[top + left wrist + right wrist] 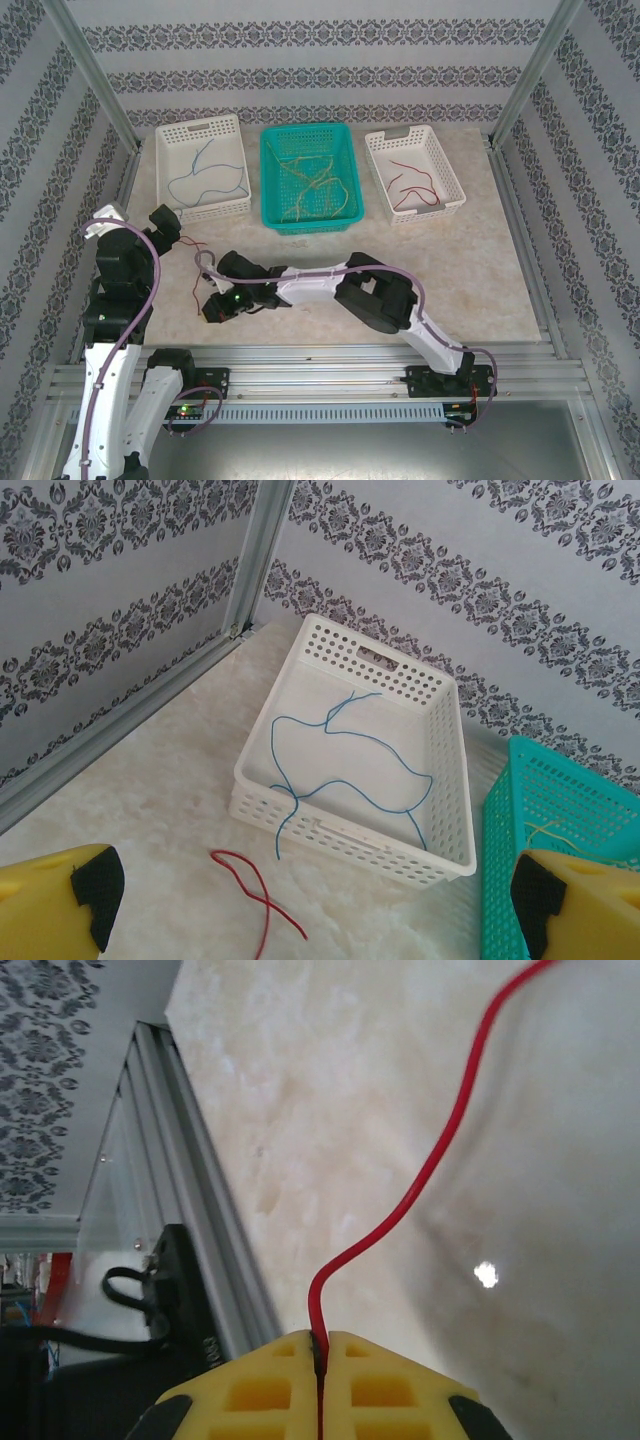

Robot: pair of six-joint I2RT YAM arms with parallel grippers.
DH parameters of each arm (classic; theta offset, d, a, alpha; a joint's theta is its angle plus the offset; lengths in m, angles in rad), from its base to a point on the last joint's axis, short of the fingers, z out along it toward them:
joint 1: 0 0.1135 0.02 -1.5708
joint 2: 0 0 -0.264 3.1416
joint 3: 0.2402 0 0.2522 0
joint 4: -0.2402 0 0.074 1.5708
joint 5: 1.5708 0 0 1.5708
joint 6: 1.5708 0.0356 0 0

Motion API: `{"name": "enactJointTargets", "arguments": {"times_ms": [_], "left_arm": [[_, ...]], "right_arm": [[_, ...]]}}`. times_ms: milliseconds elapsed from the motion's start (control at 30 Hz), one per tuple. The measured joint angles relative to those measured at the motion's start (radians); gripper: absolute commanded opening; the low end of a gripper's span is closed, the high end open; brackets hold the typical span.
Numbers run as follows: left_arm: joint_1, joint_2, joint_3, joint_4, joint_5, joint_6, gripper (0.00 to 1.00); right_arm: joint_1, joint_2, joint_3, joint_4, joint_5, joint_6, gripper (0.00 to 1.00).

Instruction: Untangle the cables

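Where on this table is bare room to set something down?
Widest bare patch: the table's right side, bordered by the right basket, the right arm and the near rail. A narrow strip between the teal basket and that arm. Crowded: front left, where the open left gripper hangs by the red cable pinched in the right gripper.
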Motion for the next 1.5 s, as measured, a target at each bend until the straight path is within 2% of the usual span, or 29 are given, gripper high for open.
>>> {"name": "enactJointTargets", "arguments": {"times_ms": [300, 533, 1100, 1267, 1500], "left_arm": [[0.0, 0.002, 0.0, 0.0, 0.0, 0.0, 1.0], [0.0, 0.017, 0.0, 0.008, 0.005, 0.003, 1.0], [0.0, 0.093, -0.008, 0.023, 0.089, 0.003, 1.0], [0.0, 0.136, -0.013, 0.031, 0.134, 0.003, 1.0], [-0.002, 0.163, -0.013, 0.044, 0.173, 0.003, 1.0]], "right_arm": [[0.002, -0.293, -0.137, -0.032, 0.049, -0.074, 0.0], [0.014, -0.488, -0.213, -0.132, 0.137, -0.158, 0.0], [0.005, -0.924, -0.22, -0.431, 0.417, -0.369, 0.0], [-0.099, -1.033, -0.219, -0.511, 0.439, -0.404, 0.0], [-0.349, -1.16, -0.195, -0.591, 0.403, -0.43, 0.0]]}}
